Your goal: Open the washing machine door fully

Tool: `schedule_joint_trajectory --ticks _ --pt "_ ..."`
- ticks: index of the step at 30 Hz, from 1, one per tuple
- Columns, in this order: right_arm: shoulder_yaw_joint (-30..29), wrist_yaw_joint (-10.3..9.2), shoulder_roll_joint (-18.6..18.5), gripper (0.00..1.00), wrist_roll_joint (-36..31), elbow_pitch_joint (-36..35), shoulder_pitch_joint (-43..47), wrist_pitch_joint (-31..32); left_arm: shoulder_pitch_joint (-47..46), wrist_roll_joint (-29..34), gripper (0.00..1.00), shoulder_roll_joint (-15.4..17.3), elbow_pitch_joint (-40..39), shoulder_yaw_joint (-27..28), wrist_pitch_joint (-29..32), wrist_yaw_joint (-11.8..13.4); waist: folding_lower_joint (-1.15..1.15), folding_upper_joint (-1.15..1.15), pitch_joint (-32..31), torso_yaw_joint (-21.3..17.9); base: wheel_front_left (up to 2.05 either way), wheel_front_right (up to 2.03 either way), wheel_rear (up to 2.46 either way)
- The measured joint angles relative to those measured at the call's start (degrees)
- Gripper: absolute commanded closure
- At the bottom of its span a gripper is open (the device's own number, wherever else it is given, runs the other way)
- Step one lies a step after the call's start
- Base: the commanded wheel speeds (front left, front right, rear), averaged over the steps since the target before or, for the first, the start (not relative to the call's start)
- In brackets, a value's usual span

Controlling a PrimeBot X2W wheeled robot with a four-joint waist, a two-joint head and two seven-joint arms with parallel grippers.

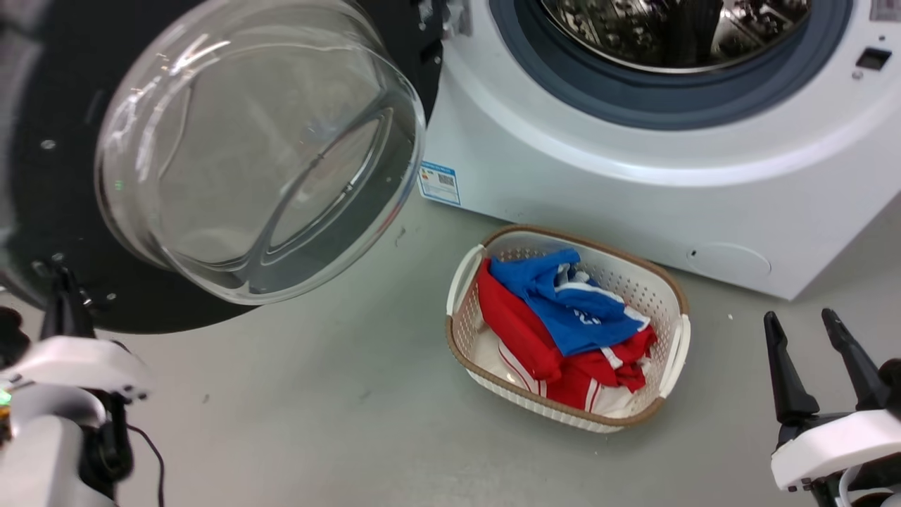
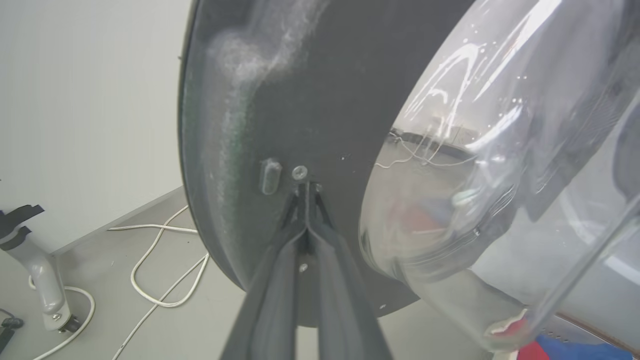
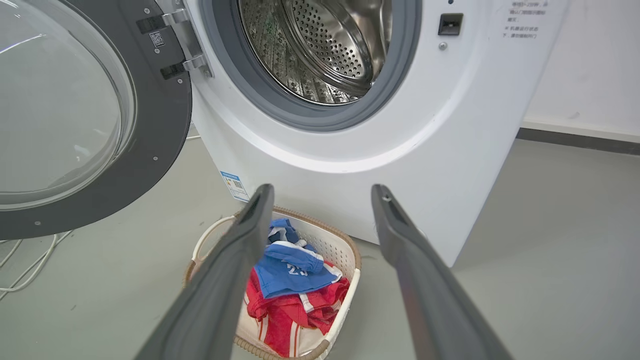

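The washing machine door [image 1: 42, 211] stands swung wide to the left, its inner side with the clear glass bowl [image 1: 260, 148] facing me. The same door [image 3: 150, 145] hangs on its hinge at the left in the right wrist view. The white washing machine [image 1: 633, 190] shows its steel drum [image 3: 320, 45] and grey-blue gasket. My left gripper [image 2: 306, 189] is shut, its tips pressed against the door's black rim [image 2: 300, 100] beside a screw. It sits low on the rim in the head view [image 1: 60, 282]. My right gripper [image 1: 802, 320] is open at the lower right, holding nothing.
A white laundry basket [image 1: 672, 352] with a brown rim holds red and blue clothes on the grey floor in front of the machine. White cables [image 2: 160, 270] and a grey stand foot [image 2: 45, 290] lie on the floor behind the door, near a pale wall.
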Motion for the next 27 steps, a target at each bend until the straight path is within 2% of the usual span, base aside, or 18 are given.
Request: schedule_joint_trajectory --ticks 6,15,16,17,18,19,20,21,27 --pt "0.3 0.0 2.0 0.0 -0.6 1.0 1.7 -0.5 7.9 3.9 1.0 -2.5 -8.8 -2.2 -0.1 2.0 0.0 0.0 -4.0 2.1 0.0 0.0 0.0" --pt "1.2 0.0 4.6 0.0 -1.0 2.5 3.3 -1.3 18.1 5.7 1.0 -4.7 -18.7 -5.8 0.3 4.5 0.0 0.0 -9.4 3.6 0.0 0.0 0.0" --pt "1.2 0.0 4.8 0.0 -1.1 2.5 3.6 -1.4 18.9 6.0 0.97 -4.8 -19.5 -6.4 0.5 4.7 0.0 0.0 -9.9 3.6 0.0 0.0 0.0" --pt "1.3 0.0 4.9 0.0 -1.2 2.5 3.7 -1.5 19.6 6.4 0.78 -5.0 -20.4 -7.1 0.7 4.9 -0.01 0.0 -10.2 3.5 0.0 0.0 0.0" --pt "1.3 0.0 5.1 0.0 -1.2 2.5 3.7 -1.6 20.0 6.5 0.64 -5.3 -21.3 -7.7 1.1 5.0 0.0 0.0 -10.4 3.3 0.0 0.0 0.0" --pt "1.3 0.01 5.3 0.0 -1.4 2.4 3.7 -1.7 20.4 6.8 0.4 -5.4 -21.9 -8.4 1.5 5.0 0.0 0.0 -10.6 3.1 0.0 0.0 0.0" --pt "1.3 0.01 5.4 0.0 -1.5 2.4 3.7 -1.7 20.6 7.5 0.09 -5.4 -22.5 -9.2 1.8 5.0 0.0 0.0 -10.7 2.8 0.0 0.0 0.0" --pt "1.3 0.0 5.4 0.0 -1.5 2.3 3.8 -1.7 20.6 7.7 0.0 -5.5 -23.1 -9.7 2.1 5.0 0.0 0.0 -10.8 2.5 0.0 0.0 0.0" --pt "1.7 0.0 5.7 0.0 -1.8 1.6 3.8 -1.7 20.8 9.6 0.0 -6.0 -25.3 -12.9 3.4 5.3 0.0 0.0 -11.1 -0.1 0.0 0.0 0.0"
